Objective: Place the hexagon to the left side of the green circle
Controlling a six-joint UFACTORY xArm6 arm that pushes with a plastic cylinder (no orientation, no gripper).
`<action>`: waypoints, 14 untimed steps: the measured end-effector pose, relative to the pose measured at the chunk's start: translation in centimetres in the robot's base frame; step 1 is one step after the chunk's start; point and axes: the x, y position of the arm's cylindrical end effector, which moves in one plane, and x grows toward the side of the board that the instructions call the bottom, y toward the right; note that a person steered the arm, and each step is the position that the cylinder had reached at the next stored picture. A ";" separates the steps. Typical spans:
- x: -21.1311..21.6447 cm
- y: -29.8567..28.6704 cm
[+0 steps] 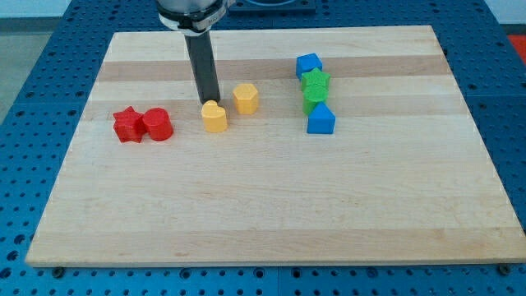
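The yellow hexagon (246, 98) lies on the wooden board, left of the green circle (313, 104), with a wide gap between them. The green circle sits in a column of blocks, mostly visible between the green star (315, 82) above it and a blue block (321, 120) below it. My tip (208, 102) is at the upper edge of a yellow heart-like block (214, 117), touching or almost touching it, and to the left of the hexagon.
A blue block (309, 64) tops the column at the right. A red star (126, 125) and a red cylinder (156, 125) lie side by side at the view's left. The board (263, 205) has edges on all sides.
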 end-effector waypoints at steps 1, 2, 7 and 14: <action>0.3 0.4; 0.3 2.2; 0.0 6.8; 0.4 10.0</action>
